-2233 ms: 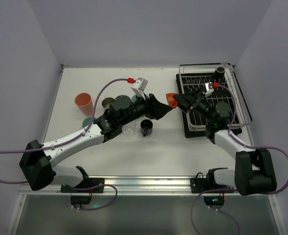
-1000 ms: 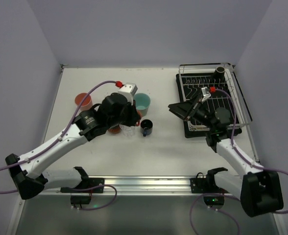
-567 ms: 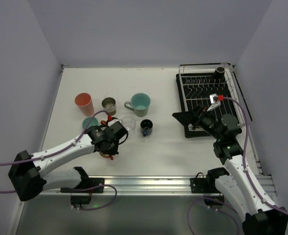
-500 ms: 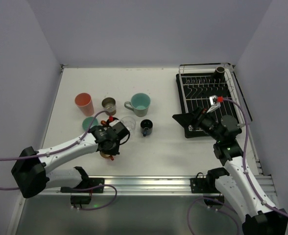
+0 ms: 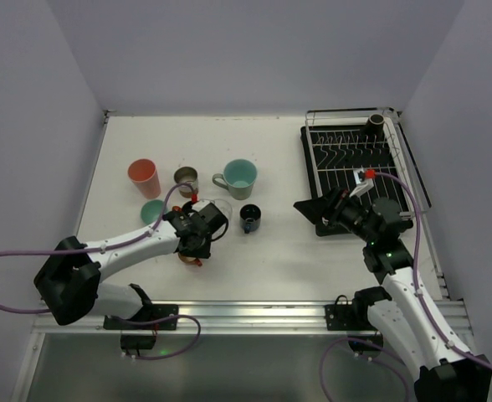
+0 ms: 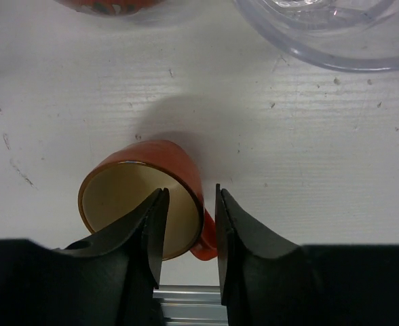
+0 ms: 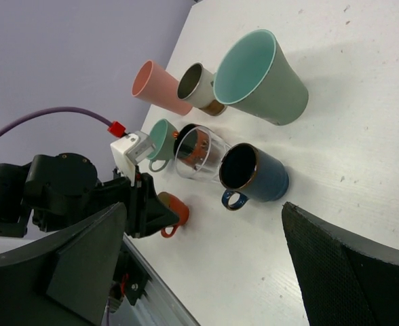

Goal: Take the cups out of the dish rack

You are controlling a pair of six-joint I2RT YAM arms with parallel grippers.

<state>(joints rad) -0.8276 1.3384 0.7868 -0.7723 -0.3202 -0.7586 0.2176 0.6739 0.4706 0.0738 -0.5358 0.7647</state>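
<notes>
A small orange cup (image 6: 131,204) with a cream inside stands upright on the table near the front edge. My left gripper (image 6: 190,191) straddles its rim, one finger inside and one outside, both clear of the wall, so it is open. From above the orange cup (image 5: 185,260) peeks out under the left gripper (image 5: 192,249). My right gripper (image 5: 310,209) hangs wide open and empty beside the left edge of the dish rack (image 5: 407,172). A dark cup (image 5: 376,122) stands in the rack's far corner.
On the table stand a salmon tumbler (image 5: 143,177), a metallic-brown cup (image 5: 186,179), a teal mug (image 5: 239,175), a small teal cup (image 5: 152,209), a clear glass (image 5: 219,208) and a blue mug (image 5: 250,218). The front rail (image 6: 186,309) runs just behind the left fingers.
The left arm brought the orange cup from the right gripper down to the table's front, and its jaws have eased apart off the cup. The right arm drew back from the rack.
</notes>
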